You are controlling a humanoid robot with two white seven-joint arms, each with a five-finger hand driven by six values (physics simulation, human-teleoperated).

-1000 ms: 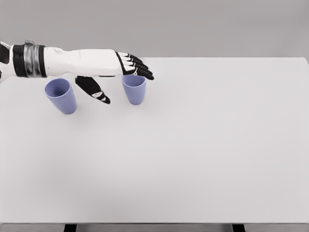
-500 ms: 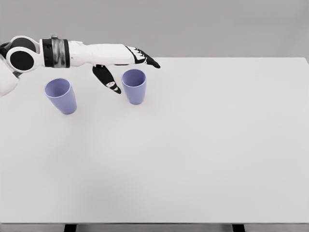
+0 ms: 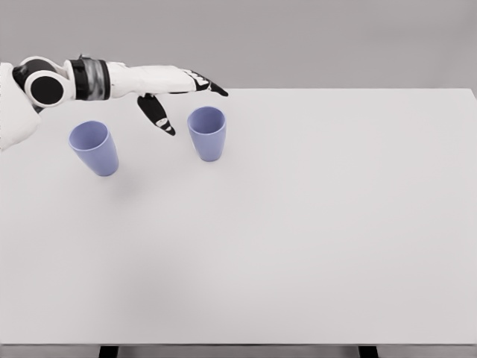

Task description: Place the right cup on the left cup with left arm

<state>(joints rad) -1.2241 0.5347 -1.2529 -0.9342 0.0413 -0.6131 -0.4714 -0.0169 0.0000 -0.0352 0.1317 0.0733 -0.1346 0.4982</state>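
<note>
The left hand [image 3: 175, 93] is hovering beside the right cup [image 3: 207, 133], fingers spread and holding nothing; a careless sideways approach risks tipping it on the surface [image 3: 313, 224].

Head camera, high, facing down on table [image 3: 313, 246]

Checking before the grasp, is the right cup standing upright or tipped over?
Upright: the right cup stands on its base on the table, open rim facing up.

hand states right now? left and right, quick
Left hand: open, fingers extended, thumb down, holding nothing; it hovers behind and left of the right cup.
Right hand: not in view.
</note>
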